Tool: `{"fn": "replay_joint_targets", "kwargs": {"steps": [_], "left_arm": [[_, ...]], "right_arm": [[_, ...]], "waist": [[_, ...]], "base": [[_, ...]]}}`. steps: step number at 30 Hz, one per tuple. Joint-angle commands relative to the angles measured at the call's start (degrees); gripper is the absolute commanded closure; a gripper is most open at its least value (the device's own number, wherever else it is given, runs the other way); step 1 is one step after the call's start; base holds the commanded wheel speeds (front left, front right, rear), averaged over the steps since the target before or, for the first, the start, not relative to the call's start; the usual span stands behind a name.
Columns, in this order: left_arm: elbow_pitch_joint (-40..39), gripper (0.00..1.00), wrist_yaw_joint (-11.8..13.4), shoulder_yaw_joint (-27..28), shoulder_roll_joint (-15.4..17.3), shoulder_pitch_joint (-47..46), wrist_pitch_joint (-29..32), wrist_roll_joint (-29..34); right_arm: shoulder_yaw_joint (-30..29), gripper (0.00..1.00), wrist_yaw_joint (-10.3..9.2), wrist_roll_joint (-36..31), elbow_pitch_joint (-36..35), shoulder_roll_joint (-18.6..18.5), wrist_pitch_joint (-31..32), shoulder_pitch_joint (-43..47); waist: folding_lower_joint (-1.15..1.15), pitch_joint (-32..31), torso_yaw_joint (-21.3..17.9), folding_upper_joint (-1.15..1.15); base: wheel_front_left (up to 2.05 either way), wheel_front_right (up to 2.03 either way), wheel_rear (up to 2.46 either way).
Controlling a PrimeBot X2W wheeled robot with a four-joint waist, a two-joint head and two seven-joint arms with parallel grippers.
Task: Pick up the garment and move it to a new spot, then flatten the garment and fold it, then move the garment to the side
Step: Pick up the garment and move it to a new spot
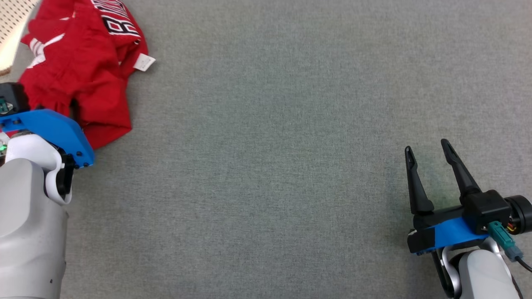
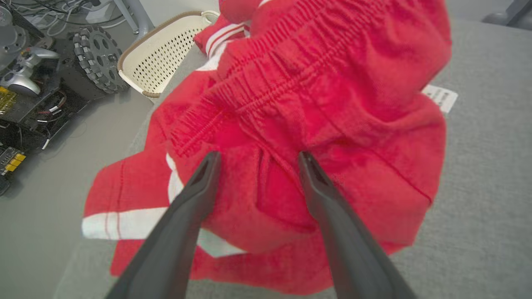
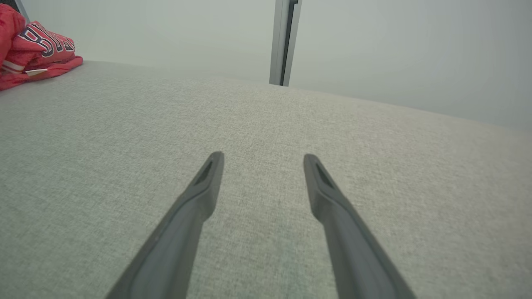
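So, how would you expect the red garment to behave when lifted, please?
Probably floppy: the red garment lies crumpled in soft folds. Likely light, being only cloth. Its elastic waistband may bunch as the open left gripper closes.

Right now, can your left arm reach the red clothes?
Probably yes. The left pincer is open and pointing straight at the red garment, with nothing between them.

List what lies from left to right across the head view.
Cream perforated basket → crumpled red garment with white stripes → its white sewn-in label → bare grey fabric surface → open right gripper with two dark fingers.
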Motion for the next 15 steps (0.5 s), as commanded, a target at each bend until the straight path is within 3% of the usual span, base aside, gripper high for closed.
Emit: {"fn": "replay_joint_targets", "kwargs": {"steps": [1,7,8,10,15], "left_arm": [[2.1,0.0,1.0,0.1,0.6,-1.0,1.1,0.2],[5.3,0.0,1.7,0.1,0.7,-2.3,-0.1,0.1],[5.7,0.39,1.9,0.2,0.8,-2.5,-0.7,-0.1],[6.3,1.0,1.4,-0.2,0.8,-2.7,-2.1,0.2],[6.8,1.0,0.0,-1.3,1.7,-4.5,-7.1,1.0]], "right_arm": [[-0.1,0.0,0.01,-0.6,-0.5,-0.2,-0.3,-1.2],[0.3,0.0,0.01,0.1,-0.4,-0.2,-0.3,-2.2],[0.4,0.0,0.01,0.2,-0.4,-0.2,-0.3,-2.4],[0.7,0.0,0.01,0.6,-0.2,-0.2,-0.3,-2.6],[1.2,0.0,0.01,1.5,0.5,-0.2,-0.3,-2.7]], "waist": [[-0.01,1.1,-0.2,-0.02],[-0.01,2.2,-0.5,-0.02],[-0.01,2.3,-0.5,-0.02],[-0.01,2.1,-0.5,-0.02],[-0.01,-0.1,-0.7,-0.02]], "base": [[0.0,0.0,0.0],[0.0,0.0,0.0],[0.0,0.0,0.0],[0.0,0.0,0.0],[0.0,0.0,0.0]]}}
